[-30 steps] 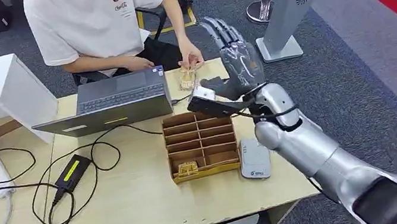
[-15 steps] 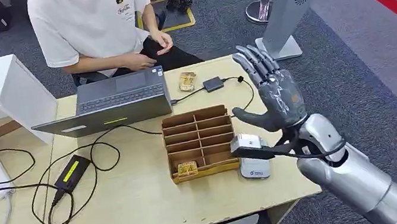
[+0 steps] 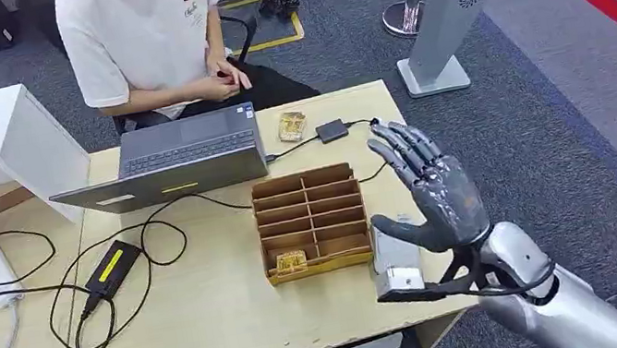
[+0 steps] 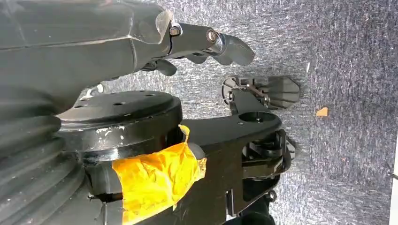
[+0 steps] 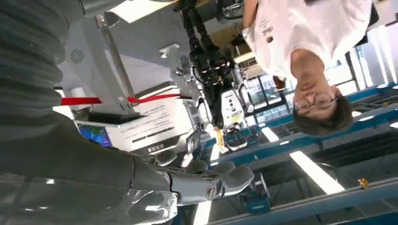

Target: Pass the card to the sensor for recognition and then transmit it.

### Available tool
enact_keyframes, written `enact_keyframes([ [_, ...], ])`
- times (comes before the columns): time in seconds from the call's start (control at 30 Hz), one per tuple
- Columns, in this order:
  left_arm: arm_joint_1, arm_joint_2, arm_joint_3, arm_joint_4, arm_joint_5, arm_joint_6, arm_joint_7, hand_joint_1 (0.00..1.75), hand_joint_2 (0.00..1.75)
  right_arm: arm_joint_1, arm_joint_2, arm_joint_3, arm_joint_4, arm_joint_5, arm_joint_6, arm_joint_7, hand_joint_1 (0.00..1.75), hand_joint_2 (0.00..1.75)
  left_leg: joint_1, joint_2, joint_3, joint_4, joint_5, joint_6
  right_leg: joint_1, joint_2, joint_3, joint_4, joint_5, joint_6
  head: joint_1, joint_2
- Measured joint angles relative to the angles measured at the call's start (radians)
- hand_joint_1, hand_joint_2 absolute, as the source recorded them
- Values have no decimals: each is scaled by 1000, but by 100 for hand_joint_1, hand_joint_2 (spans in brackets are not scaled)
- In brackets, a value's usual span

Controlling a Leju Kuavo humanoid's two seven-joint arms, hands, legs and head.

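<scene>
One metal right hand (image 3: pixel 435 194) empty with fingers spread, flat grey sensor (image 3: pixel 395 254), slotted cardboard organizer (image 3: pixel 310 221), left hand (image 4: pixel 141 42) unclear.

High head view over table (image 3: pixel 216 319)

Divider box (image 3: pixel 311 220) mid-table, sensor (image 3: pixel 395 254) just right of it, laptop (image 3: pixel 181 161) far-left, card (image 3: pixel 291 124) behind box, person (image 3: pixel 148 40) beyond table (image 3: pixel 217 329).
</scene>
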Motion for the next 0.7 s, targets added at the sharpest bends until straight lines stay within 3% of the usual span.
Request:
enact_keyframes([
  [0.4,0,0,2,0,2,3,-3,0,175,80,4,46,12,10,5,-10,0,175,0,0,0,0,0,0,0,0,0,0,0,0,0,0],
  [0.7,0,0,2,0,0,6,4,0,175,112,60,99,79,-3,6,-10,0,175,0,0,0,0,0,0,0,0,0,0,0,0,0,0],
])
